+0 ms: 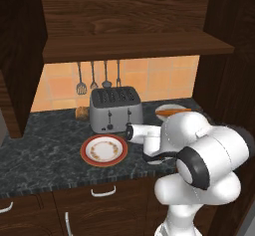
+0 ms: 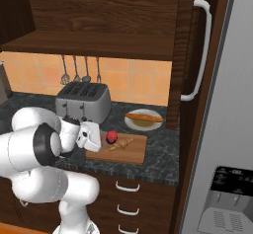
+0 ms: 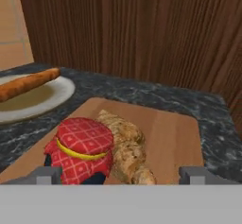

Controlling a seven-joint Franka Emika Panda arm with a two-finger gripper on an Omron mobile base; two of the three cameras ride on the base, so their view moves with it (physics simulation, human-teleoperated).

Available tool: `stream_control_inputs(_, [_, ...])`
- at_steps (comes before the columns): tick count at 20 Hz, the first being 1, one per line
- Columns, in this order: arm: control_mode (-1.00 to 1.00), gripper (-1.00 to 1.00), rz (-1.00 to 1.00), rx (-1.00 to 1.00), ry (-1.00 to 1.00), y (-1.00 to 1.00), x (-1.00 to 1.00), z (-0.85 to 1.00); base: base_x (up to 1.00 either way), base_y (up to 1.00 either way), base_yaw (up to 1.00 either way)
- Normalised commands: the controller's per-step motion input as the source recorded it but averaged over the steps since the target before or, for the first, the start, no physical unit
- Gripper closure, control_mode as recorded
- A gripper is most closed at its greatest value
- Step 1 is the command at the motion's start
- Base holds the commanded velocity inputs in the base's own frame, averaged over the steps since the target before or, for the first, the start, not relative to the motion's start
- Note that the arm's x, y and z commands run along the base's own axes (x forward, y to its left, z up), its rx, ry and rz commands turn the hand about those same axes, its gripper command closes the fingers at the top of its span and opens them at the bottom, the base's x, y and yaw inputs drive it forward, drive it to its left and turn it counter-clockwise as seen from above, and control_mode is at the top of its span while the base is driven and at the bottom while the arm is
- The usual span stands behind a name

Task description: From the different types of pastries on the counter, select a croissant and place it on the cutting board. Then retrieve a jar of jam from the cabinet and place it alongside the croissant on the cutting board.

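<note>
Jam jar [image 3: 80, 150] touching croissant [image 3: 125, 147] on cutting board [image 3: 175, 133], pincer [image 3: 120, 175] released, long pastry [image 3: 28, 84] on plate [image 3: 52, 98] nearby

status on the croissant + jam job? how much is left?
Both placements look done: the croissant lies on the cutting board, and the jar of jam stands on the board right beside it, seemingly touching. In hand: nothing; the fingertips sit wide apart on either side, so the hand is open. Left: probably just backing the arm away. The long pastry remains on its plate.
</note>
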Motion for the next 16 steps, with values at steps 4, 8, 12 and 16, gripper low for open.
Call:
stream_control_inputs(4, [-1.0,-1.0,0.0,-0.02,-0.23,0.32,-0.39,0.32,0.0,0.0,0.0])
stream_control_inputs(8, [-1.0,-1.0,0.01,-0.03,-0.2,0.37,-0.03,0.25,0.0,0.0,0.0])
stream_control_inputs(12, [-1.0,-1.0,0.0,-0.03,-0.34,0.24,-0.76,0.56,0.0,0.0,0.0])
stream_control_inputs(16, [-1.0,-1.0,0.0,-0.03,-0.5,0.04,-1.0,0.86,0.0,0.0,0.0])
